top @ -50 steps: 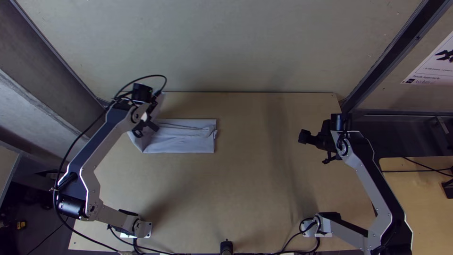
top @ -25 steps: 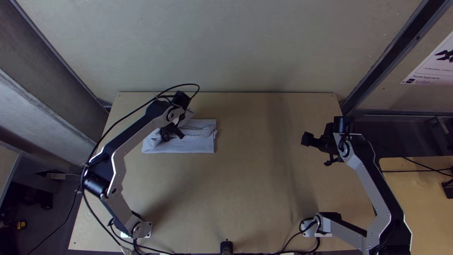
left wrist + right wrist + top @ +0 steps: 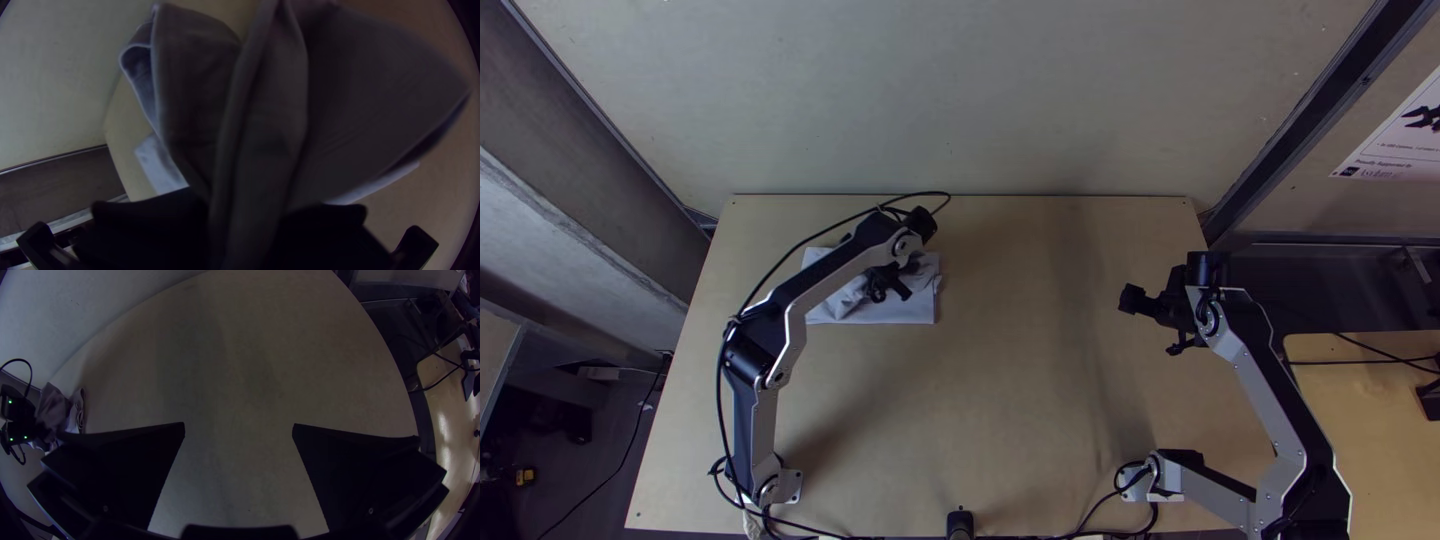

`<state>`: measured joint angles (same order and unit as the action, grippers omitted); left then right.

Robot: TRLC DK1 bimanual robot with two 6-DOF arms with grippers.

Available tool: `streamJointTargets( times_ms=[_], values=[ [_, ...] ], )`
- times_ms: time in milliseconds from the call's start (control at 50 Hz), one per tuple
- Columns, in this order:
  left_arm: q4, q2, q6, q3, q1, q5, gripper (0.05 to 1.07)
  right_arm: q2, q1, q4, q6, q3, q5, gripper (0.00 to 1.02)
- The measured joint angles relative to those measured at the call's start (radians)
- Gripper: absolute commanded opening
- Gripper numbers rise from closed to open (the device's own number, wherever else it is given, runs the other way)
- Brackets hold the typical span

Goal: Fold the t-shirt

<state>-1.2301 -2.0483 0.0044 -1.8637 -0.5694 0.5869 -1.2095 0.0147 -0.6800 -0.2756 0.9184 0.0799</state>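
Wooden table under t-shirt; grey wall beyond.

Light wooden table, folded pale t-shirt

Your left arm covers some shirt
From above, you lose part of its far side; your right arm is cut off at the near edge.

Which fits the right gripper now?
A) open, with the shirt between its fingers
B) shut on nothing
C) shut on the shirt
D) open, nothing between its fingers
D: the right gripper has its fingers wide apart with bare table between them, and the shirt lies across the table by the other arm.
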Motion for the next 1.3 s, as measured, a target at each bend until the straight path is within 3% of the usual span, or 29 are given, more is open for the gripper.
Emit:
streamJointTargets(
  times_ms=[160, 340, 480, 860, 1300],
  values=[
    [-0.014, -0.093, -0.080, -0.099, -0.044, -0.064, 1.03, 0.011, 0.002, 0.007, 0.000, -0.043, 0.000, 0.99],
    [0.010, -0.209, -0.235, -0.375, -0.095, -0.402, 1.03, 0.027, 0.001, 0.018, -0.001, -0.097, 0.000, 0.99],
    [0.106, -0.217, -0.302, -0.431, -0.124, -0.512, 1.03, 0.045, 0.000, 0.024, -0.001, -0.106, 0.000, 0.99],
    [0.111, -0.153, -0.315, -0.423, -0.072, -0.528, 1.03, 0.052, -0.001, 0.036, 0.017, -0.019, -0.001, 0.99],
    [0.111, 0.244, -0.223, -0.348, 0.184, -0.528, 1.03, -0.050, -0.001, -0.003, 0.150, 0.404, -0.013, 0.99]
  ],
)
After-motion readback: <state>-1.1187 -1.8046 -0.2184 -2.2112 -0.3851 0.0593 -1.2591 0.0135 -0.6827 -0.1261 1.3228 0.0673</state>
